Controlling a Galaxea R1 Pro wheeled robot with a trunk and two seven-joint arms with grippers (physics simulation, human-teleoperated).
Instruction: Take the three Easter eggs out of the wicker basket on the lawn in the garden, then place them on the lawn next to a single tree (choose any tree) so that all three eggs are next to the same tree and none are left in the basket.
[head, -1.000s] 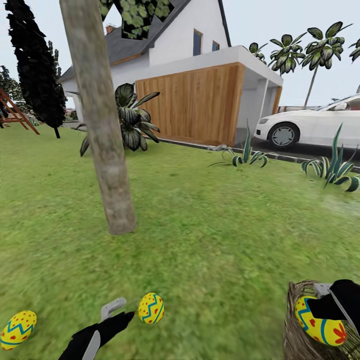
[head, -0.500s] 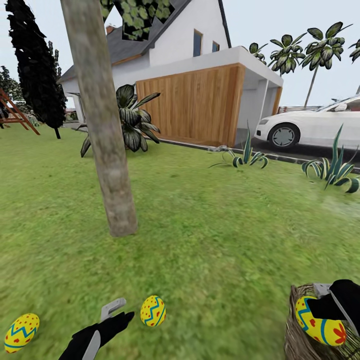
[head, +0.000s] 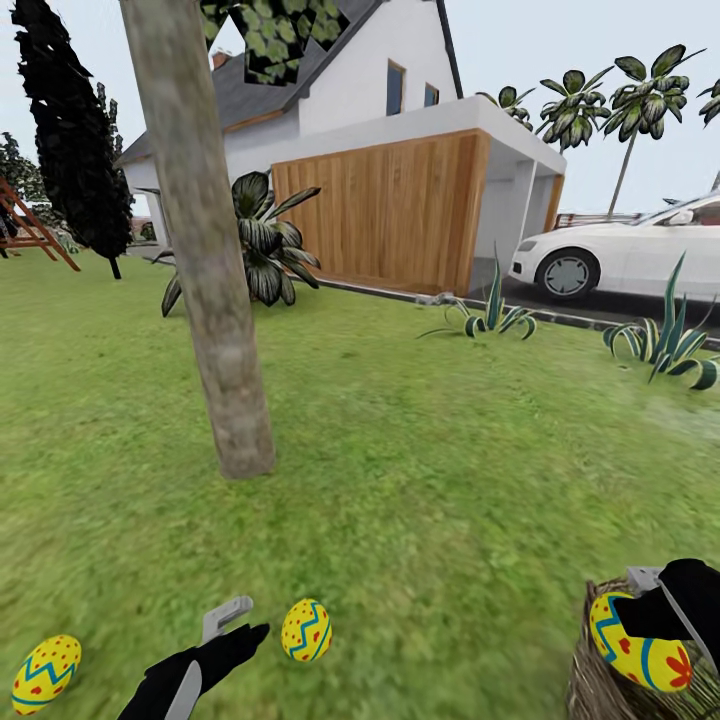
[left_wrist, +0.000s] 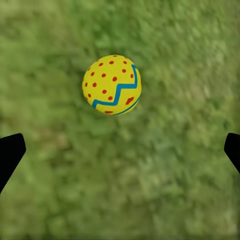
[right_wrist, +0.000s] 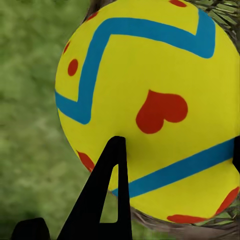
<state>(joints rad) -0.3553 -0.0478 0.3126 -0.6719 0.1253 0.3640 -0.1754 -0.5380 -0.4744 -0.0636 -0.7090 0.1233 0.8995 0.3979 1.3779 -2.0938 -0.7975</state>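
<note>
- Far left: a yellow egg with blue zigzag and red dots (head: 45, 673) on the mottled green lawn (head: 430, 480); it has rolled slightly nearer the frame bottom.
- Left gripper (head: 205, 650), fingers spread and empty, hovers just beside a second dotted yellow egg (head: 306, 630), also shifted; both lie near the thick grey-brown tree trunk (head: 215, 300).
- Right gripper (head: 655, 610) pinches the third, red-flowered yellow egg (head: 640, 650) over the brown woven-wicker basket (head: 600, 690): the last one, judged ready to carry over.

Both arms end in matte black housings, the left gripper (head: 215, 625) with black fingers (head: 228, 612).
</note>
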